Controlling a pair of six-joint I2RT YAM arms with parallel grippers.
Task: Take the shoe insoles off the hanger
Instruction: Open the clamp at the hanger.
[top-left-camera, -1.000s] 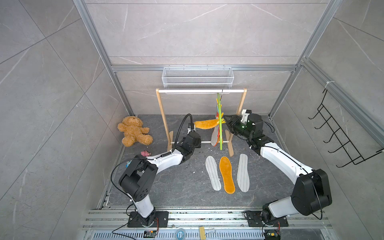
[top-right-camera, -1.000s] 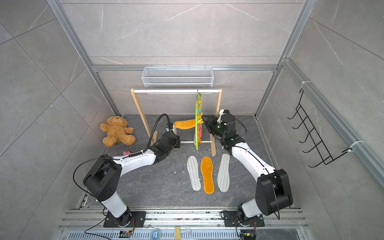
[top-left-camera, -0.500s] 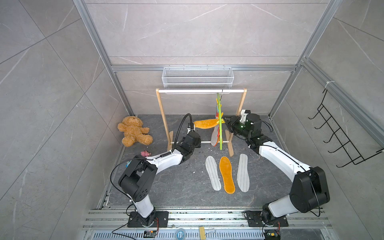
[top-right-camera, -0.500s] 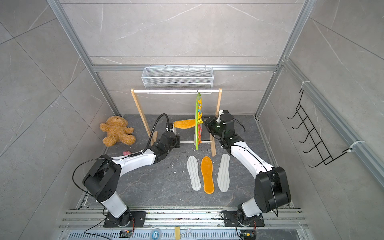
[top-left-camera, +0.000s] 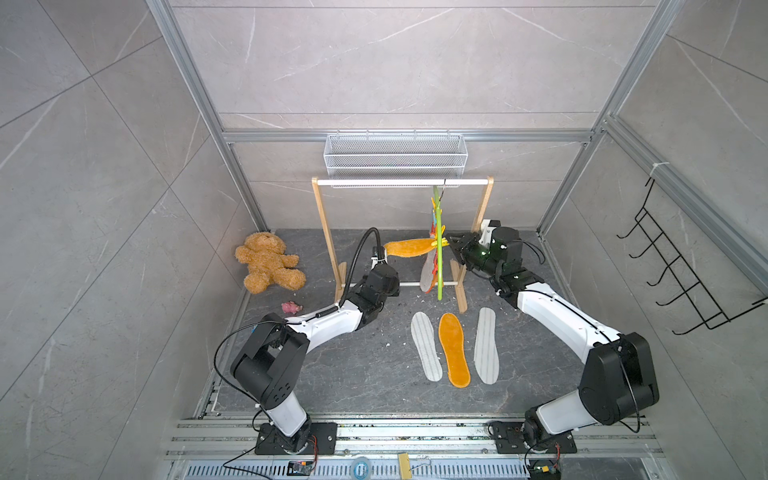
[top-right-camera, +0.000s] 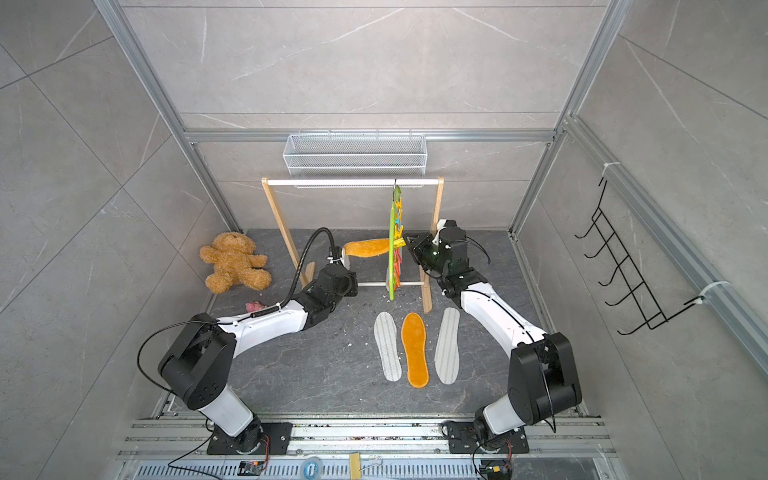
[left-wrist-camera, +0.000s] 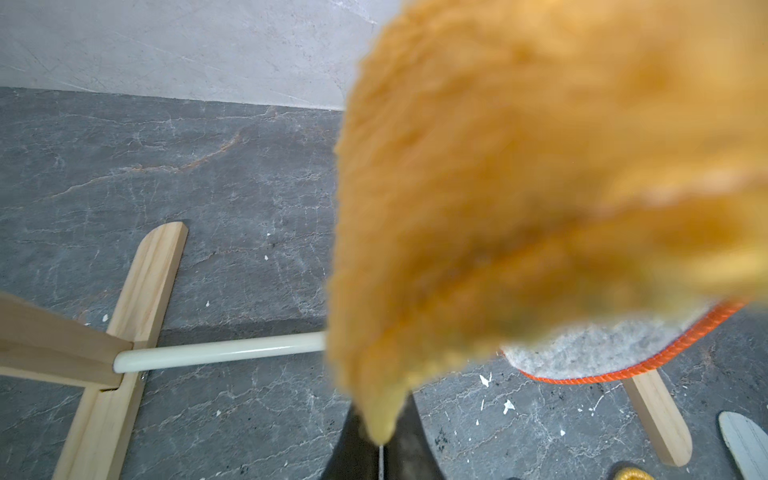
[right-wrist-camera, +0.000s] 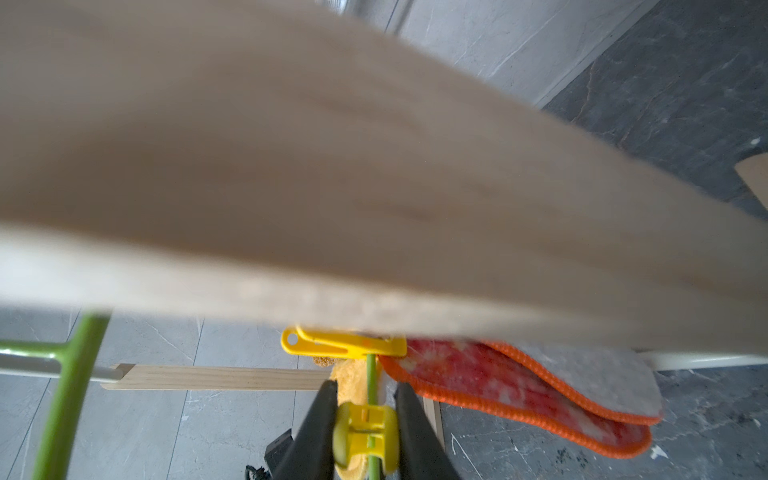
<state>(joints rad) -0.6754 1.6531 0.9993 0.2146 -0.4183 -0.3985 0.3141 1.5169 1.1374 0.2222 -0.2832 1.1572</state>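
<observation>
The right pincer (right-wrist-camera: 365, 399) has narrowed onto the yellow clip (right-wrist-camera: 365, 434) of the hanger (top-left-camera: 439, 286), jaws now squeezing its two sides, while the left pincer (left-wrist-camera: 380, 432) stays clamped on the orange insole (top-left-camera: 409, 248) stretched between them, so release from that clip looks imminent.

I can read no writing, label, brand, number or sign in any of my views.
</observation>
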